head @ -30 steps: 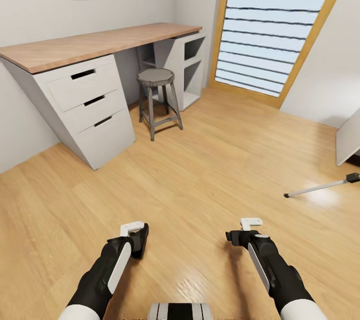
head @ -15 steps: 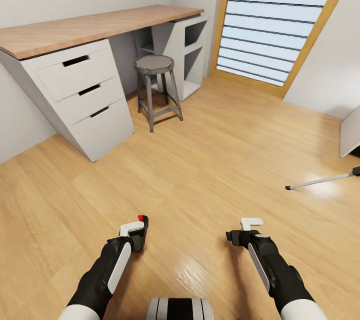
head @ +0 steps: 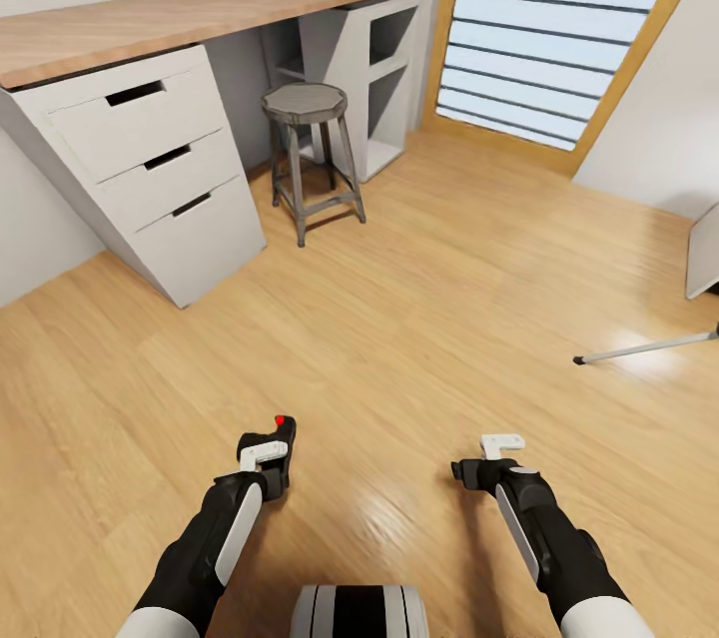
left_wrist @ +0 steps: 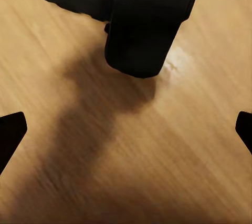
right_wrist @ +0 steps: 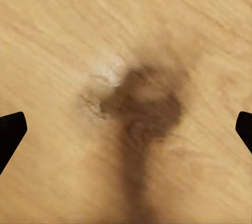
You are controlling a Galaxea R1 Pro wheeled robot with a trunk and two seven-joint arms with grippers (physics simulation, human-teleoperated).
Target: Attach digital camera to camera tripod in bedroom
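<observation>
We carry digital camera (head: 283, 430) clamped in left gripper (head: 270, 456) jaws for mounting, right gripper (head: 489, 463) jaws apart, empty; camera tripod (head: 647, 348) leg at 2 o'clock.

Head view: from high on the robot, facing forward and down over both arms, taking in the floor (head: 399, 319), a desk (head: 150, 29) and stool (head: 305, 109) at far left, a window (head: 569, 29) ahead. Left wrist view: close above the floor (left_wrist: 173, 171), facing straight down past two dark fingertips (left_wrist: 10, 132) at the frame edges, with a black body (left_wrist: 147, 19) near the lens. Right wrist view: likewise close, facing straight down on floor (right_wrist: 52, 34) and a shadow (right_wrist: 147, 108). Shared by all three: the wood floor just ahead of the robot.
</observation>
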